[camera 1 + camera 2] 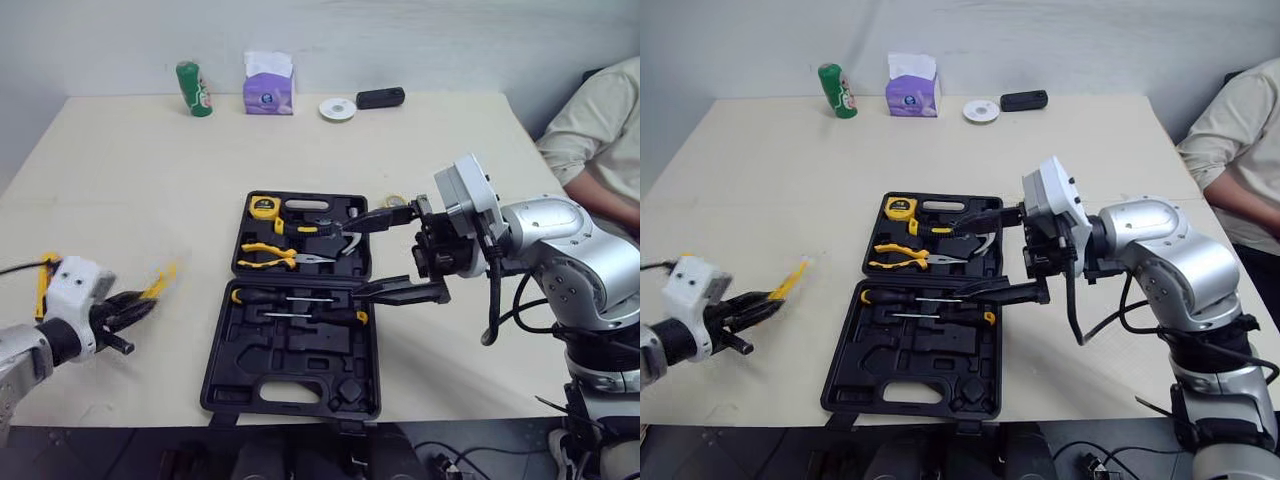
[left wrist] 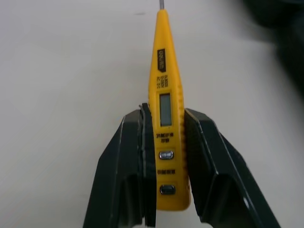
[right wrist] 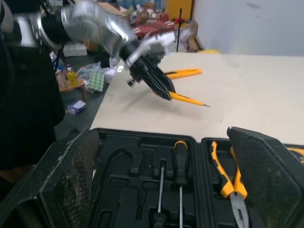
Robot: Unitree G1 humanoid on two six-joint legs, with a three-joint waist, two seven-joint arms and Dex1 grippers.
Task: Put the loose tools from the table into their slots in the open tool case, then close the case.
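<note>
From the head, the tester (image 1: 160, 282) is just a yellow sliver poking out of the left gripper (image 1: 140, 300). It is at about 9 o'clock from the open tool case (image 1: 290, 385), well apart from it, near the left edge of the table (image 1: 130, 170).

The left wrist view adds the detail: a slim yellow pen-shaped body with a black label, a small grey display window and two metal buttons. The body tapers to a thin metal tip. There the two black fingers (image 2: 128, 161) clamp the body from either side at the button end, touching it. The display half and the tip stick out past the fingertips.

The right wrist view looks across the case and shows the same tester tilted tip-down toward the tabletop. Whether the tip touches it cannot be told. That view also brings in a second yellow tool (image 3: 183, 72) lying on the table just beyond the left gripper.

The right gripper (image 1: 355, 258) hangs over the case from 3 o'clock. Its fingers are spread wide with nothing between them.

The far half of the case holds a tape measure (image 1: 264, 207) and yellow-handled pliers (image 1: 268, 252). The near half holds two screwdrivers (image 1: 290, 298).

Along the table's far edge, around 12 o'clock, stand a green can (image 1: 194, 88), a tissue box (image 1: 268, 85), a white disc (image 1: 338, 108) and a small black box (image 1: 380, 98). A person's sleeve (image 1: 600, 120) shows at 2 o'clock.
</note>
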